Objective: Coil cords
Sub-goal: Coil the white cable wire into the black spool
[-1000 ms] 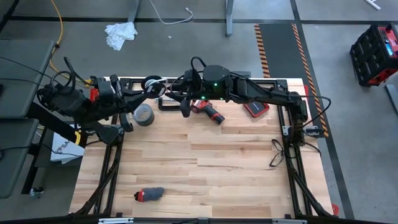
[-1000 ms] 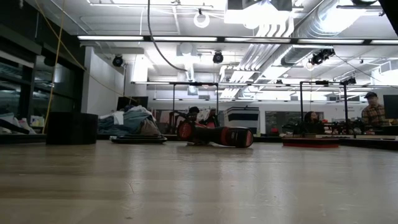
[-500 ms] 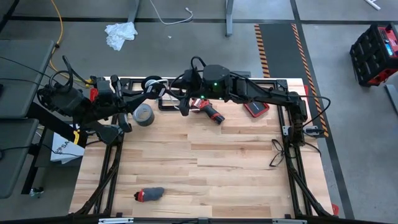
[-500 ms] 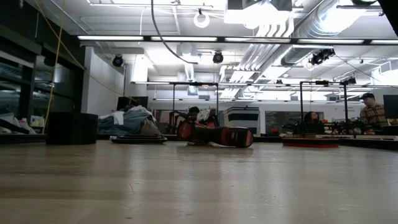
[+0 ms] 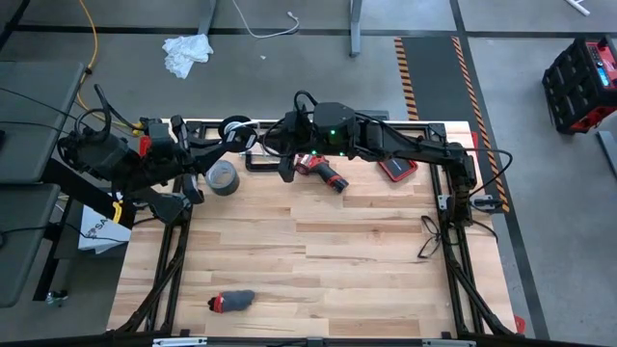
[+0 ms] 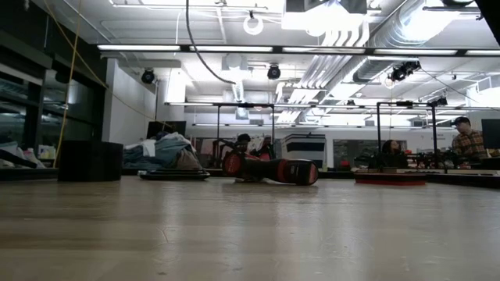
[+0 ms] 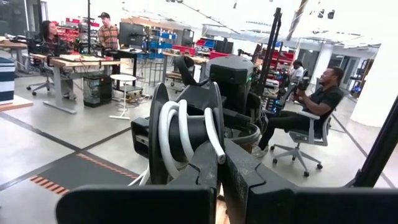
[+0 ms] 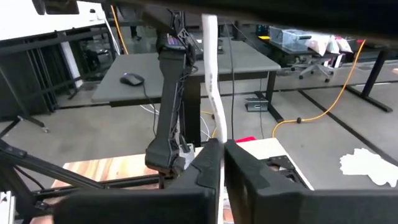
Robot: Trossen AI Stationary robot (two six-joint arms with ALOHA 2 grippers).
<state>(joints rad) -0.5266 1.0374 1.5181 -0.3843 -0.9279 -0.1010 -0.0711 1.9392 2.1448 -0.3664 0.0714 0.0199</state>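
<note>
The white cable (image 7: 173, 127) is wound in a few turns on a black round spool (image 7: 186, 134), which hangs in the air over the table's far left edge (image 5: 236, 126). My left gripper (image 7: 219, 171) comes level from the left (image 5: 228, 137) and is shut on that spool. My right gripper (image 8: 222, 163) reaches in level from the right (image 5: 273, 145) and is shut on a free stretch of the cable (image 8: 211, 68). In the low view that stretch shows as a dark curve (image 6: 195, 55) high above the table. My left gripper pinches the spool's edge nearest to it (image 7: 211, 155) between its two fingers, coming level from the table's left. The spool is lifted clear of the table, with the white turns around its hub. My right gripper pinches the white cable (image 8: 216, 134) between its two fingers, level from the table's right, with the fingers across the cable. From the fingers the cable rises nearly straight and clear of the table.
A grey tape roll (image 5: 223, 178) and a red and black power tool (image 5: 323, 173) lie near the far edge under the arms. A red flat pack (image 5: 396, 169) lies at the far right, and a small dark and red thing (image 5: 231, 302) near the front left. People sit in the room beyond.
</note>
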